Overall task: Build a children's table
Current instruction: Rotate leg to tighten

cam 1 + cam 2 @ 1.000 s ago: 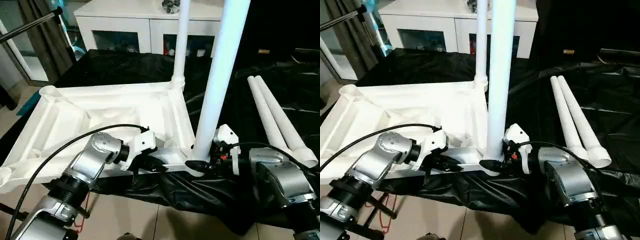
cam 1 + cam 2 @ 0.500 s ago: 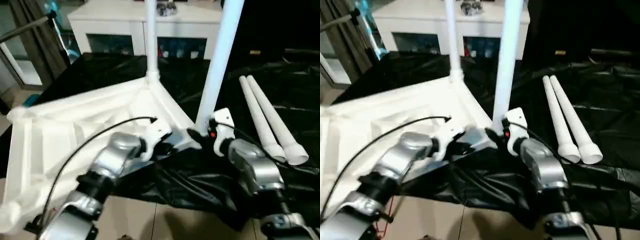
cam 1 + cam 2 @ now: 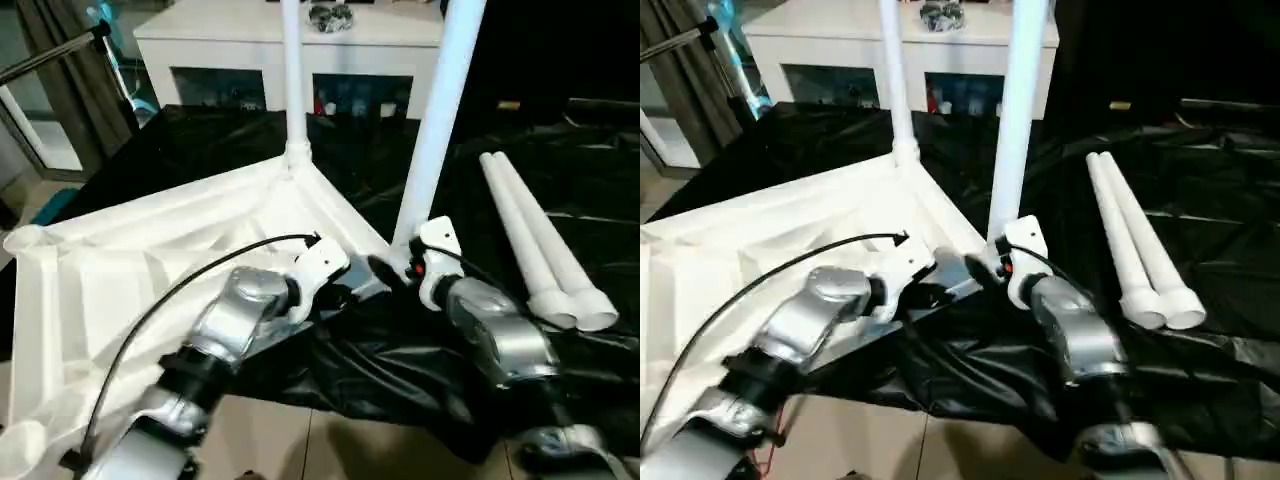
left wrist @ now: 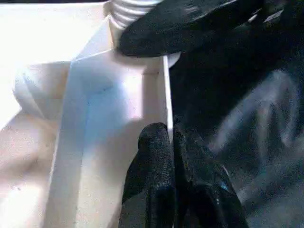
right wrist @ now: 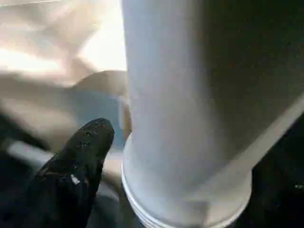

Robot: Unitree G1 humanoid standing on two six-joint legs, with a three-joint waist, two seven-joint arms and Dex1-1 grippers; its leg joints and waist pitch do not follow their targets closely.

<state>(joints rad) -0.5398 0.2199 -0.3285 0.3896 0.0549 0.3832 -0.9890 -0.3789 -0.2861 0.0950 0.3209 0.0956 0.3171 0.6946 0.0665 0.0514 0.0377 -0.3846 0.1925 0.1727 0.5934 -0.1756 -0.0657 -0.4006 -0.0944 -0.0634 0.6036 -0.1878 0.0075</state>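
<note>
The white tabletop (image 3: 150,260) lies underside up on black cloth. Two white legs stand upright in its corner sockets, one at the far corner (image 3: 292,80) and one at the near right corner (image 3: 440,120). Two loose legs (image 3: 540,240) lie side by side on the cloth to the right. My left gripper (image 4: 170,135) is shut on the tabletop's thin near rim (image 4: 165,90), close to the near right corner. My right gripper (image 3: 392,268) is open at the base of the near leg (image 5: 190,118). One black finger (image 5: 80,166) stands just beside that leg; the other is hidden behind it.
A white cabinet (image 3: 230,40) with glass doors stands behind the table. Black cloth (image 3: 400,380) hangs in folds over the front edge under both grippers. A metal rod (image 3: 50,55) slants in at the upper left. Tiled floor lies below.
The view has shifted. The tabletop has swung, its far leg now further left of the loose legs and its near right corner further from me. Both grippers moved with that corner.
</note>
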